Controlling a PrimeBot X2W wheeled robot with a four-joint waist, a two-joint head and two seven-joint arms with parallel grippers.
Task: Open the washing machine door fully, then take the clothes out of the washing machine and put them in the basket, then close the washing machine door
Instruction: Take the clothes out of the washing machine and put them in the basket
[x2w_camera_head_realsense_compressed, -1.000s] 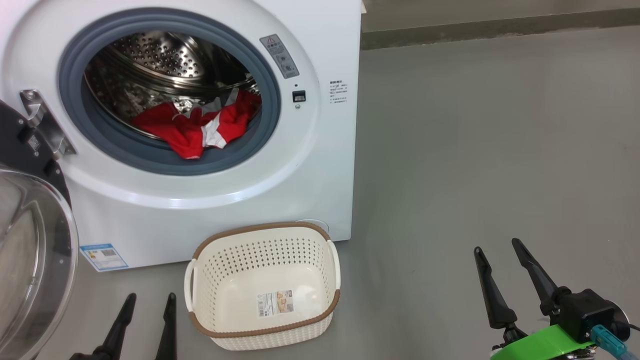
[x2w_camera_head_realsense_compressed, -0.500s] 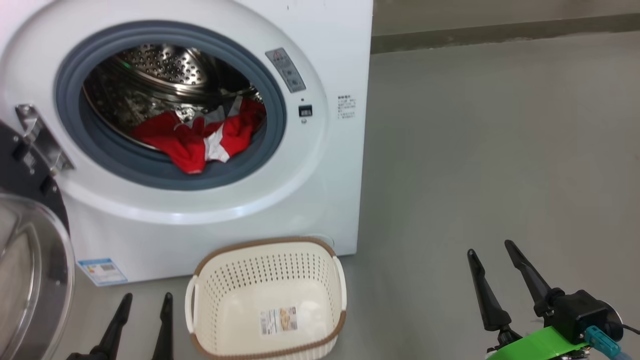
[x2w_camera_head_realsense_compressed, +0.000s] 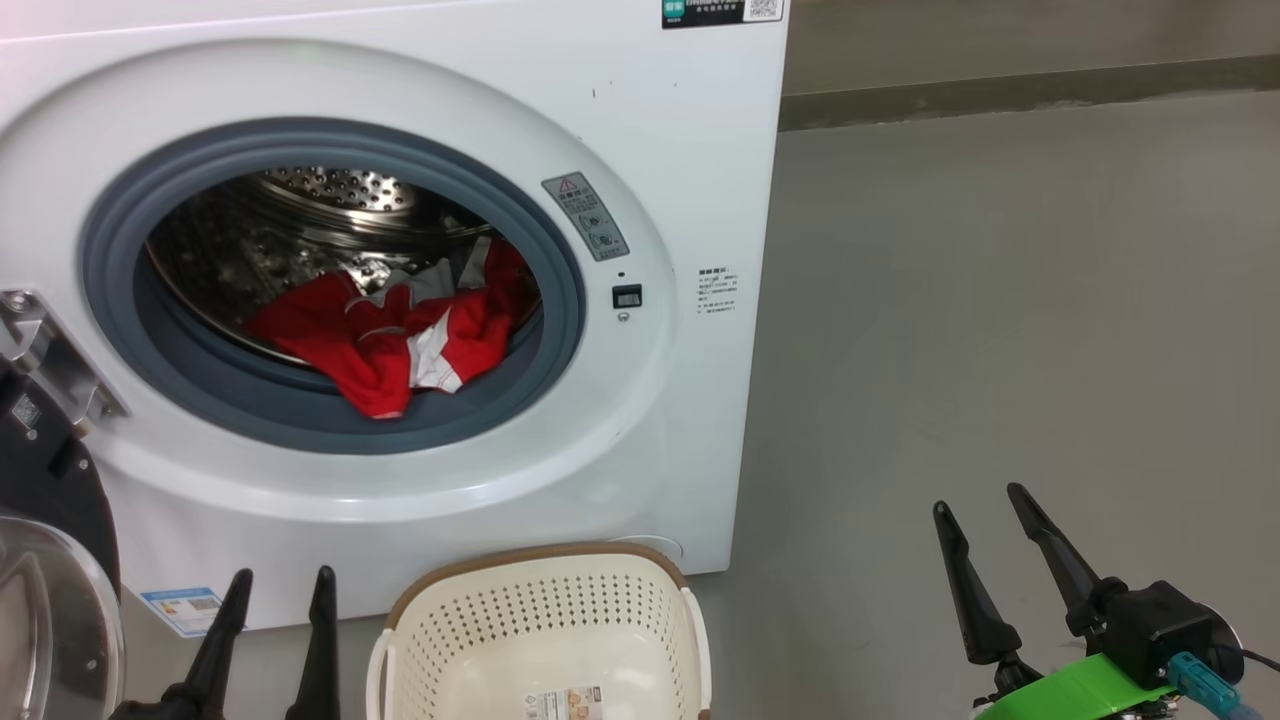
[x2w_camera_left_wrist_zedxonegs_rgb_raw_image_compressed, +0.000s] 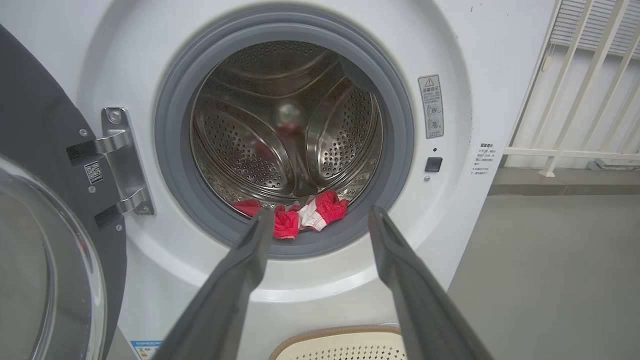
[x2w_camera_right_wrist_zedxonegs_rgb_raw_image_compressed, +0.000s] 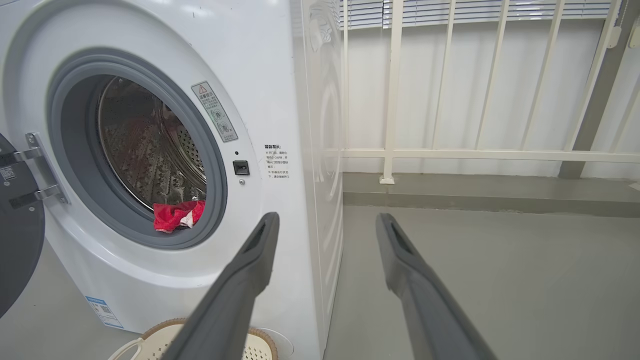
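One washing machine (x2w_camera_head_realsense_compressed: 650, 150) stands on the grey floor (x2w_camera_head_realsense_compressed: 1000, 300), close to the floor's far edge, and its round opening faces me. Its one washing machine door (x2w_camera_head_realsense_compressed: 45, 500) hangs wide open on the hinge (x2w_camera_head_realsense_compressed: 50, 350) at the left of the opening. The black rim and the bulging glass are swung out to my left.

One basket (x2w_camera_head_realsense_compressed: 540, 610) sits on the floor just in front of the machine's lower front. Its open top faces up, with a handle on its left side and one on its right.

The clothes (x2w_camera_head_realsense_compressed: 390, 335) make one red-and-white heap; how many garments it holds I cannot tell. It lies low at the front of the steel drum (x2w_camera_head_realsense_compressed: 330, 190), longer from left to right. One red fold droops over the grey ring (x2w_camera_head_realsense_compressed: 560, 290) toward me.

I have two hands, each with two dark fingers. My left hand (x2w_camera_head_realsense_compressed: 284, 574) hovers low beside the basket's left side, fingers (x2w_camera_head_realsense_compressed: 222, 630) spread wide, holding nothing and pointing at the opening. My right hand (x2w_camera_head_realsense_compressed: 978, 500) hangs over bare floor well to the right of the machine. It is wide apart and empty too, with its fingers (x2w_camera_head_realsense_compressed: 970, 590) tilted up and leftward.
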